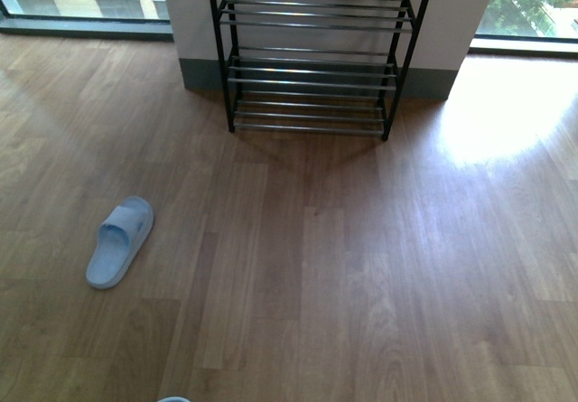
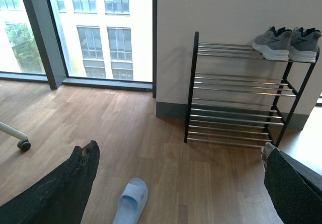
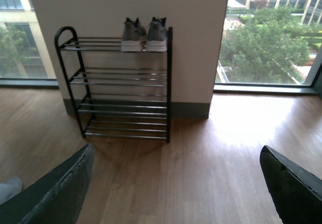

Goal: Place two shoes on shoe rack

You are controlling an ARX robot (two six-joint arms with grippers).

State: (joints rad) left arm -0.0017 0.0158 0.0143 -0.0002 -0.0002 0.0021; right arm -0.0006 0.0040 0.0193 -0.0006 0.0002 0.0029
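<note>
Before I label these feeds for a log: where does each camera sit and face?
Front: on the body, tilted down at floor, blue slide and shoe rack's lower tiers; no arm shows.
Left wrist: faces the rack obliquely past the open left gripper.
Right wrist: faces it squarely past the open right gripper.
Shared: both wrists see grey sneakers on top.

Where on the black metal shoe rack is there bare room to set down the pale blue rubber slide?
On the shoe rack, the top tier's stretch from the grey knit sneakers to the opposite arched side is bare. All three lower tiers are bare too. Only the sneakers' end is crowded. The wooden floor between the slide and the rack is open.
</note>
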